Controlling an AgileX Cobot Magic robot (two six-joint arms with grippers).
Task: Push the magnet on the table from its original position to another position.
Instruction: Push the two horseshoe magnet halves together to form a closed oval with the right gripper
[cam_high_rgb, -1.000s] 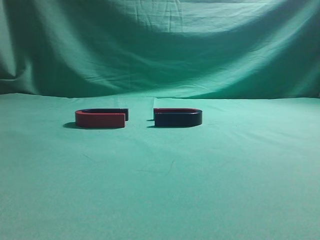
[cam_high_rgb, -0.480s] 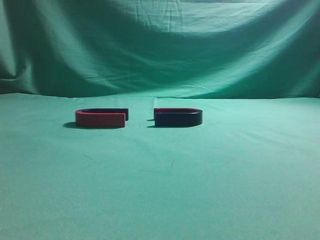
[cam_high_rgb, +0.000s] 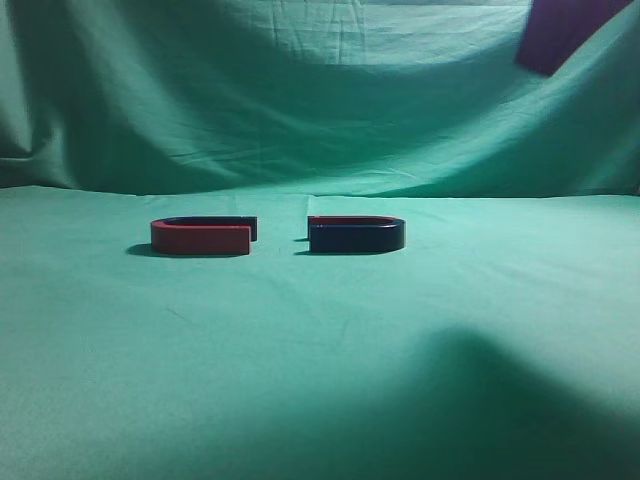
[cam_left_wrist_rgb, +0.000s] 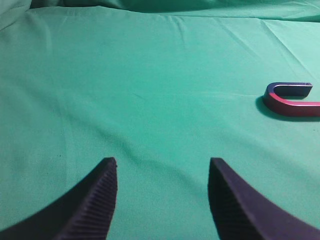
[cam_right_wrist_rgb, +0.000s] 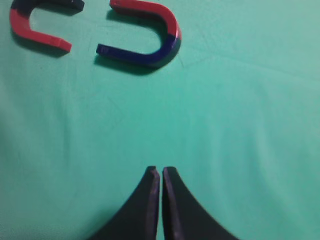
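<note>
The push has not yet begun; this looks like the approach step, with the right arm (cam_high_rgb: 556, 32) only entering at the top right corner of the exterior view and casting a broad shadow over the near part of the green cloth-covered surface (cam_high_rgb: 320, 340). Two red-and-blue horseshoe magnets lie flat on that surface, open ends facing each other with a gap between them: the left horseshoe magnet (cam_high_rgb: 203, 235) and the right horseshoe magnet (cam_high_rgb: 356, 234). Seen from the right wrist, the right pincer (cam_right_wrist_rgb: 161, 172) has its two dark fingers pressed together, holding nothing, and it hangs above bare cloth well short of the right magnet (cam_right_wrist_rgb: 145, 35), which lies ahead of it and a little to the left, curved end toward the right side of that view. The left pincer (cam_left_wrist_rgb: 162, 162) is spread wide and empty, with the left magnet (cam_left_wrist_rgb: 292, 99) far off to its right near the frame edge. Judging by its closed tips, the right pincer seems the likelier pusher. The next move would call for lowering the tips to the cloth just beside the magnet's curved back, then sliding steadily; the neighbouring magnet may pull or repel it off line.
</note>
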